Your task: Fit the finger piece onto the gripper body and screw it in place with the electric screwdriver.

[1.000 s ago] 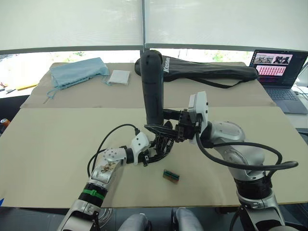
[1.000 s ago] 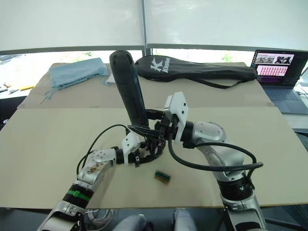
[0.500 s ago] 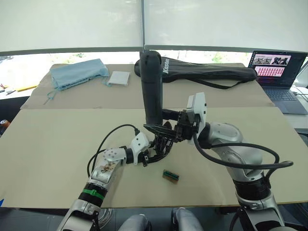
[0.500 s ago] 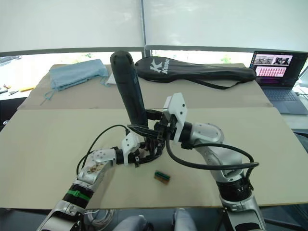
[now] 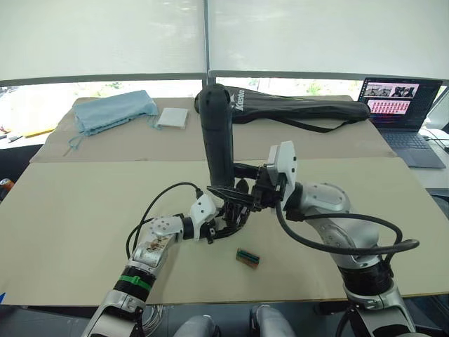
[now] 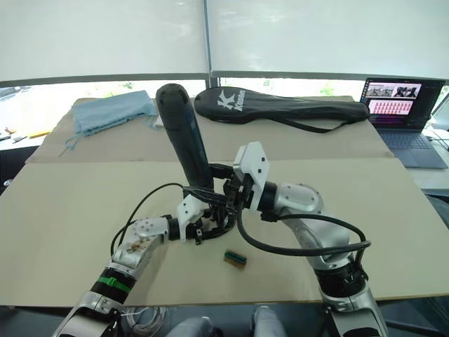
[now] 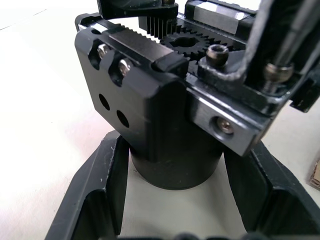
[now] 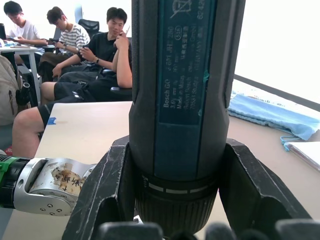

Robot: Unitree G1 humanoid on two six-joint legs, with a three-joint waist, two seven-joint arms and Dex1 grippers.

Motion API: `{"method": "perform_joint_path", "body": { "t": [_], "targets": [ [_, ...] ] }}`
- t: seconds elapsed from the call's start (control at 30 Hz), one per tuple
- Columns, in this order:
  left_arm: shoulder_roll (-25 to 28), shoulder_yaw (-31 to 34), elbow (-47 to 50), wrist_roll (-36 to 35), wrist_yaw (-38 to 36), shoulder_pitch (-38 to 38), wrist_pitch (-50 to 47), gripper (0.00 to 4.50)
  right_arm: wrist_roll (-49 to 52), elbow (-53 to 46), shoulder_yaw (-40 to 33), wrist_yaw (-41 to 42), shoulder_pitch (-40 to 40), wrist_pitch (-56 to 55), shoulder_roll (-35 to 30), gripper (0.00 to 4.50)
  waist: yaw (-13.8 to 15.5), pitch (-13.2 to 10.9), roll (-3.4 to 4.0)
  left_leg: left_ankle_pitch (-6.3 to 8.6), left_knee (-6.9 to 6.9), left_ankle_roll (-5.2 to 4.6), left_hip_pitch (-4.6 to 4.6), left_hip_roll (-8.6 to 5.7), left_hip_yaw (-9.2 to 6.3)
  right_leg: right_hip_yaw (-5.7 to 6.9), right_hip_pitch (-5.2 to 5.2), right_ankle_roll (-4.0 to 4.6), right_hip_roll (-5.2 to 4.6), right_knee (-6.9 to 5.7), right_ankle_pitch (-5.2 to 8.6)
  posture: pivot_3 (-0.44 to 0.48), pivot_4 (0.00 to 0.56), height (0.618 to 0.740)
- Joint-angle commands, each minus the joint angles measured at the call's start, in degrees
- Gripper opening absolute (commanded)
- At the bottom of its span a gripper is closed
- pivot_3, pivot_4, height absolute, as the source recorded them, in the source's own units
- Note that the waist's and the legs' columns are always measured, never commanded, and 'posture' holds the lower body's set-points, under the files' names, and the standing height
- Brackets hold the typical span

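Tabletop (image 5: 84, 203): right pincer (image 5: 247, 184) grips electric screwdriver (image 5: 217, 133).

The left arm reaches forward low over the table, wrist turned inward, its left gripper (image 5: 223, 223) closed around the round base of the gripper body (image 7: 170, 125). The right arm bends at the elbow and sweeps in from the right, forearm raised above the left gripper. Its right gripper (image 5: 247, 188) clamps the lower barrel of the near-upright electric screwdriver (image 5: 217, 133).
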State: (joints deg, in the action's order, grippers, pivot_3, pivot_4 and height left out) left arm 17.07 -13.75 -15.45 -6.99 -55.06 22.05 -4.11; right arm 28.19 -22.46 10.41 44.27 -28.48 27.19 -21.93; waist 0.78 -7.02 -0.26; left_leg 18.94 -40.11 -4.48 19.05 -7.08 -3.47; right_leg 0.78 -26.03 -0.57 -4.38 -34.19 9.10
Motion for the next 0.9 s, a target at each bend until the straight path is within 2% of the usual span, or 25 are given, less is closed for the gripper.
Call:
{"method": "perform_joint_path", "body": {
  "t": [0.03, 0.4, 0.57, 0.9],
  "targets": [
    [0.49, -1.69, -1.56, 0.55, -1.48, -0.73, -1.54, 2.27, -2.58, 2.94, 1.57, -0.7, 1.8, 1.2, -0.8, 1.91, 0.0, 0.02, 0.01, 0.0, 0.01, 0.0, -0.01, 0.0, 0.0, 0.0, 0.01, 0.0, 0.0, 0.0, 0.0, 0.0, 0.15, 0.74],
    [0.58, -1.43, -2.24, 0.5, -1.51, -0.31, -1.28, 2.27, -3.28, 5.56, 2.41, -1.36, 1.89, -0.05, -0.67, 1.91, -0.01, 0.08, 0.05, 0.0, 0.13, 0.0, -0.32, 0.01, 0.0, -0.04, 0.34, -0.01, 0.0, 0.06, 0.01, 0.0, 0.15, 0.74],
    [0.59, -1.35, -2.36, 0.56, -1.34, -0.29, -1.24, 2.27, -3.2, 5.65, 2.11, -1.17, 1.5, -0.47, -0.88, 1.91, -0.04, 0.08, 0.05, 0.07, 0.31, 0.05, -0.76, 0.03, 0.0, -0.05, 0.79, -0.06, 0.01, 0.13, 0.12, 0.0, 0.15, 0.74],
    [0.41, -1.31, -3.25, 0.9, -0.78, -0.22, -0.76, 2.27, 1.59, 1.73, -1.56, -0.52, -3.61, 2.28, -1.04, 1.91, 0.01, 0.05, 0.06, 0.08, 0.31, 0.03, -0.74, 0.03, 0.0, -0.06, 0.75, -0.08, 0.02, 0.12, 0.14, 0.0, 0.15, 0.74]
  ]
}}
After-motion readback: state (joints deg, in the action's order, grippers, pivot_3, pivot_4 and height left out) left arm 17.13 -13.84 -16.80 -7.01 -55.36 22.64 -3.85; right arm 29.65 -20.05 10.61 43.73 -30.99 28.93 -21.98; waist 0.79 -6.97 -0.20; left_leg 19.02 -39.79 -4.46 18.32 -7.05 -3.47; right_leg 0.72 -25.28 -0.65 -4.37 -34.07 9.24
